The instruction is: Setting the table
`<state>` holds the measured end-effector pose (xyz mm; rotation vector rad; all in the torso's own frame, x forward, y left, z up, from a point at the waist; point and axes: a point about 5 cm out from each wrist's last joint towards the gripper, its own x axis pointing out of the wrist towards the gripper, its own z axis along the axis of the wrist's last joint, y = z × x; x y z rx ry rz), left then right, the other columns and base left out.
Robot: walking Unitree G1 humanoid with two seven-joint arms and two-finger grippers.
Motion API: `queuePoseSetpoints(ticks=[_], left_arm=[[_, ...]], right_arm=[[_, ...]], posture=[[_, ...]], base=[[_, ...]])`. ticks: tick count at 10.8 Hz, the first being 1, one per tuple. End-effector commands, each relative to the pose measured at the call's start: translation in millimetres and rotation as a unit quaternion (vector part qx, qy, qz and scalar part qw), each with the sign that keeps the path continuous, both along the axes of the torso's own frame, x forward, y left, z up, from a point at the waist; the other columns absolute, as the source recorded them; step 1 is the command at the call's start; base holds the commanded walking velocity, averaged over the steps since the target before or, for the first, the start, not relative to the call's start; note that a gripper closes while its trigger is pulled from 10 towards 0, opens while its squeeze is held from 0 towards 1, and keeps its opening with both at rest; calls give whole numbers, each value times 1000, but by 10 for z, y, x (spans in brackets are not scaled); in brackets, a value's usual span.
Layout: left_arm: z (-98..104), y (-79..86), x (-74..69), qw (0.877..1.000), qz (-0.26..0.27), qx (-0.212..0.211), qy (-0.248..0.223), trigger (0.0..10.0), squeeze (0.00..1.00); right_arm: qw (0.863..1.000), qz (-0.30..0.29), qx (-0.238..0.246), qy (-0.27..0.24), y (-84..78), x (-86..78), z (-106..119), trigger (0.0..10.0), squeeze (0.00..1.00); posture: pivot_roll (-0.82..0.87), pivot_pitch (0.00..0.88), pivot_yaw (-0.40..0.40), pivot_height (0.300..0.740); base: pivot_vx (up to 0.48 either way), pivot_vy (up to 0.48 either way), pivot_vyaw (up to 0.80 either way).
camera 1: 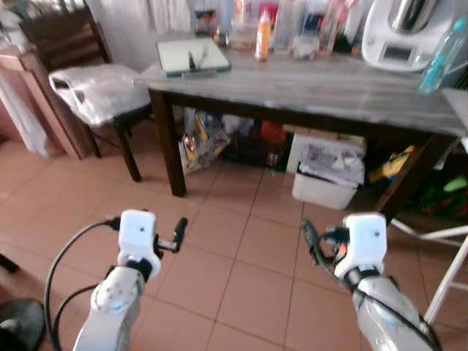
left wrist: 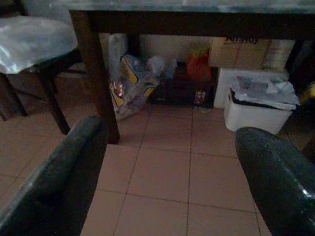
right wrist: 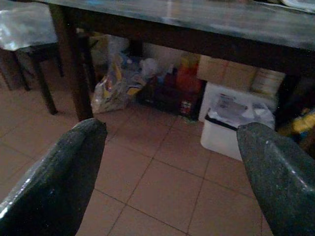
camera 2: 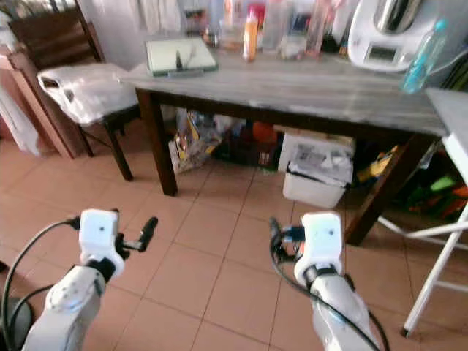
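You are standing on the tiled floor (camera 1: 241, 256) facing a dark-legged table (camera 1: 314, 91) with a pale grey top, and both arms are raised in front of you, at about the height of the table top and well short of the table. Your left gripper (left wrist: 172, 172) is empty, its two black fingers (left wrist: 59, 182) spread wide apart with only floor between them; your right gripper (right wrist: 172, 172) is likewise spread open and holds nothing. On the table top, toward your left end, lies a flat green tray (camera 1: 193, 57) with a small dark item on it that is too blurred to name. Along the far edge stands a cluster of bottles and jars, among them an orange bottle (camera 1: 262, 36), and toward your right a white kitchen appliance (camera 1: 406, 33) with a light blue bottle (camera 1: 442, 57) just beside it. Under the table you can see a white bin (camera 1: 327, 179) stuffed with paper, a crumpled bag (camera 1: 201, 139) near the left leg, and cardboard boxes (left wrist: 241, 51) behind. To the left of the table stands a dark wooden chair (camera 1: 80, 51) with a white plastic bag (camera 1: 99, 91) on its seat. At your far right a white metal frame (camera 2: 439, 256) rises from the floor.
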<state>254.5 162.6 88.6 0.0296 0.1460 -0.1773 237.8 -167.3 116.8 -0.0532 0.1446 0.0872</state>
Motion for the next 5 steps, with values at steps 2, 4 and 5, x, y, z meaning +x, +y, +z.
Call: queuePoseSetpoints(ticks=[2,4,5], left_arm=[[29,-52,3,1000,-14,-12,-7,10000,0],[17,-104,-12,999,-24,-19,-7,10000,0],[11,-118,-6,999,-26,-20,-7,10000,0]], right_arm=[[1000,-6,10,5,-70,-37,-32,10000,0],[1000,7,17,-7,-31,-29,-9,10000,0],[1000,9,23,-9,-22,-17,-9,10000,0]], posture=[[-20,51,17,740],[-21,43,18,740],[-20,36,20,740]], base=[[0,0,0],[0,0,0],[0,0,0]])
